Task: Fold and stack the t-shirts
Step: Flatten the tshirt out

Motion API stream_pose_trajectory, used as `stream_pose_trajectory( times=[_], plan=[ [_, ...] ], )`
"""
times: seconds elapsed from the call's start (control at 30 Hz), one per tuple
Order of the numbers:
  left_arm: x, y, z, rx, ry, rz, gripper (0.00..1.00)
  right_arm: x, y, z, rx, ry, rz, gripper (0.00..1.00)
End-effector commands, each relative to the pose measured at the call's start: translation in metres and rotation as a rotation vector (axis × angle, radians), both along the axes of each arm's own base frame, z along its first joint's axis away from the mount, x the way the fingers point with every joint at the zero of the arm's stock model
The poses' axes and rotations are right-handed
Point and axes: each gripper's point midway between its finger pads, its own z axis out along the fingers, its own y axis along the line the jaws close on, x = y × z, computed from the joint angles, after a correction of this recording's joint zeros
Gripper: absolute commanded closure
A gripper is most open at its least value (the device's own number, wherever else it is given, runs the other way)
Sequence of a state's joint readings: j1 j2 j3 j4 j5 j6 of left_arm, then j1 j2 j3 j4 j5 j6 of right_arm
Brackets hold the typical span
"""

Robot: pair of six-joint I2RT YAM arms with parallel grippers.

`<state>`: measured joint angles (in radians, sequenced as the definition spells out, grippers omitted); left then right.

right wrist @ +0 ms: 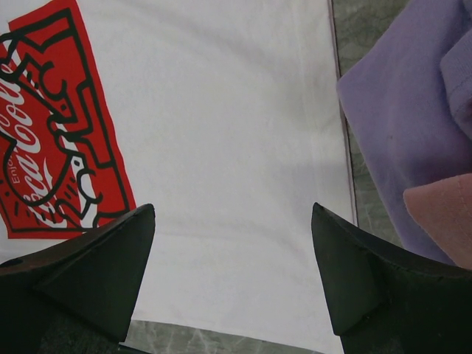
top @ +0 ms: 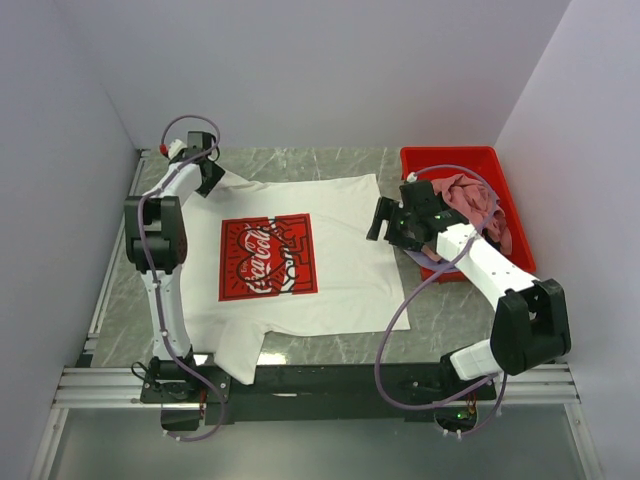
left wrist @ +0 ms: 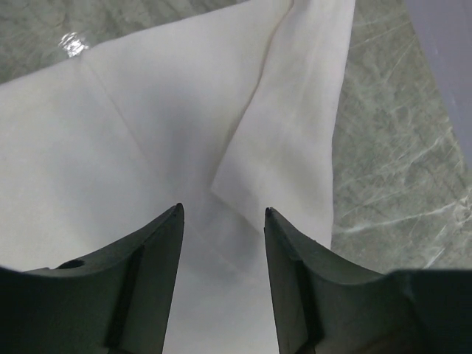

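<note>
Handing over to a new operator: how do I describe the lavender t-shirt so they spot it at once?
Find the red plastic bin at the far right corner of the table. At its near left corner, beside the hem of the spread white Coca-Cola t-shirt, lies the lavender t-shirt. It is the only purple cloth; the dusty pink t-shirt is bunched next to it.

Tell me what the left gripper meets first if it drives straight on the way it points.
The white t-shirt: the left gripper points down at its folded sleeve edge, with nothing between. How far above the cloth the tips are is unclear.
</note>
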<state>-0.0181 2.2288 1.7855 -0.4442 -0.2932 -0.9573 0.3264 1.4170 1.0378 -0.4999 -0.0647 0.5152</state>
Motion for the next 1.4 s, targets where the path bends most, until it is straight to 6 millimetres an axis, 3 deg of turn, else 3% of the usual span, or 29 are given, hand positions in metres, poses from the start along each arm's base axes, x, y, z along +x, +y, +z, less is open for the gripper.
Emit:
stream_pose_trajectory(
  times=[0.0,0.33,0.47,0.63,0.77,1.03,1.37],
  plan=[
    [0.017,0.001,0.002,0.003,-0.022,-0.02,0.47,0.007,-0.005,-0.002,-0.02,-0.017,-0.01,0.07],
    [0.022,0.003,-0.014,-0.003,0.005,-0.017,0.51,0.009,-0.009,-0.005,-0.028,-0.005,-0.017,0.08],
    [0.028,-0.005,-0.022,-0.036,-0.004,-0.04,0.63,0.009,-0.011,-0.007,-0.035,-0.002,-0.025,0.08],
    [0.034,-0.007,-0.017,-0.049,-0.028,-0.042,0.77,0.009,-0.01,-0.011,-0.039,0.012,-0.018,0.08],
    [0.035,-0.003,-0.004,-0.034,-0.06,-0.016,1.0,0.011,-0.009,-0.016,-0.039,0.022,-0.01,0.09],
    [0.037,-0.002,0.018,0.004,-0.109,-0.001,1.0,0.014,-0.008,-0.023,-0.049,0.036,0.0,0.09],
    [0.064,-0.022,0.046,0.05,-0.213,-0.08,0.99,0.015,-0.008,-0.023,-0.051,0.028,0.006,0.1]
  ],
)
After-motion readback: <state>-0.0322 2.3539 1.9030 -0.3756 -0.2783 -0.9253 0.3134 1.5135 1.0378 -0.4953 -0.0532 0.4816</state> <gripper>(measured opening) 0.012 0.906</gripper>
